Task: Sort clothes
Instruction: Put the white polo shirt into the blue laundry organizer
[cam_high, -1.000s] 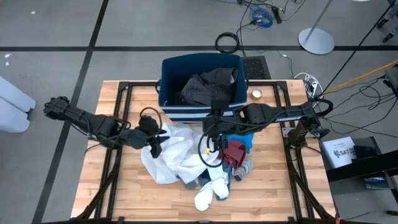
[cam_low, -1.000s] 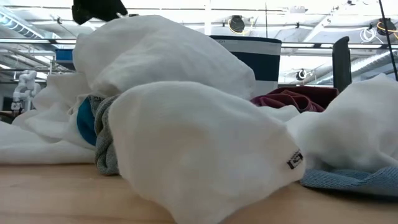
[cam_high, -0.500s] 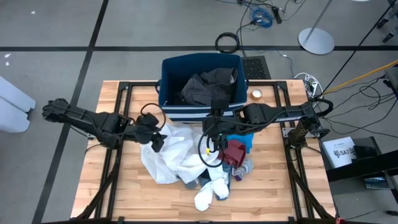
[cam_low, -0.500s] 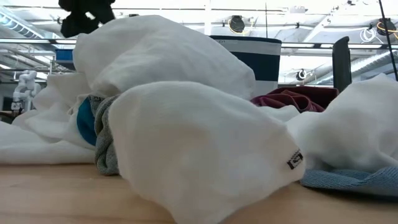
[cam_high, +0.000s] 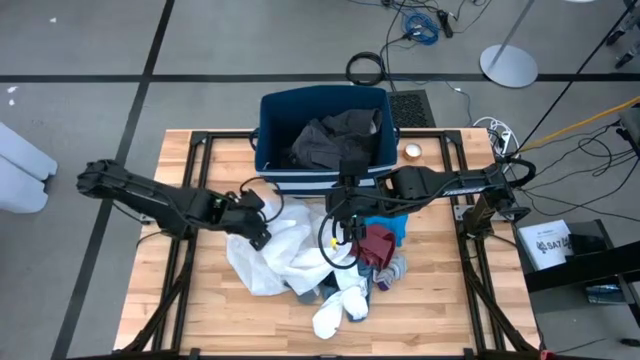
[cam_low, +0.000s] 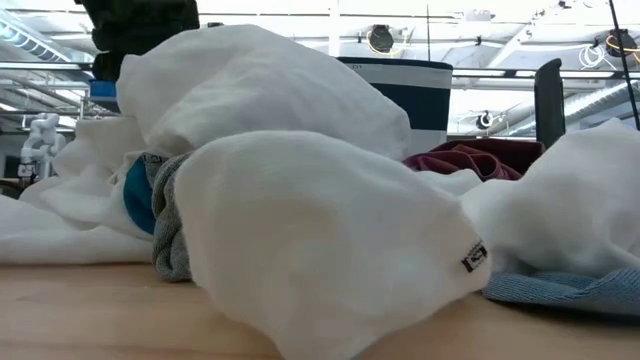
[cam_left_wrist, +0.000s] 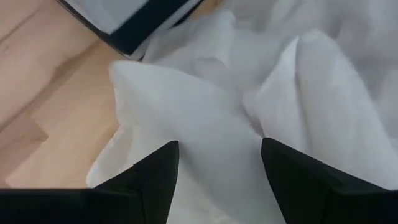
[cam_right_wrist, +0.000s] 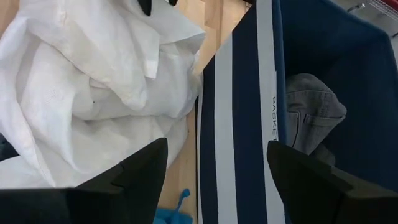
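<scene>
A pale wooden table (cam_high: 205, 300) on a black frame is sitting on a grey floor crossed by dark lines; cables are trailing over the floor beyond its far edge, and a round white stand base (cam_high: 508, 66) is resting out past the far right corner; in the low view, ceiling beams and lights are running across the room behind.

Against the far edge, at the middle, the navy bin (cam_high: 322, 140) with white stripes is holding a dark grey garment (cam_high: 335, 135); in the right wrist view, dark lettering down the bin's stripe is reading "BASKET" as far as I can make out; a small roll of tape (cam_high: 412, 152) is lying just beside the bin, toward the far right corner.

The rest of the clothes are heaped at the middle of the table, in front of the bin: a big white garment (cam_high: 280, 250), a maroon piece (cam_high: 377, 241), a bright blue piece (cam_high: 392, 222), white socks (cam_high: 340, 305) toward the near edge; in the low view a small black tag (cam_low: 473, 256) on the white fabric is showing, its writing too small to read.

The left gripper (cam_high: 262, 208) is hovering at the white garment's far left side, fingers (cam_left_wrist: 152, 180) spread wide over the cloth, gripping nothing; the right gripper (cam_high: 343, 205) is hanging by the bin's front wall, fingers (cam_right_wrist: 134, 174) wide apart and empty.
</scene>
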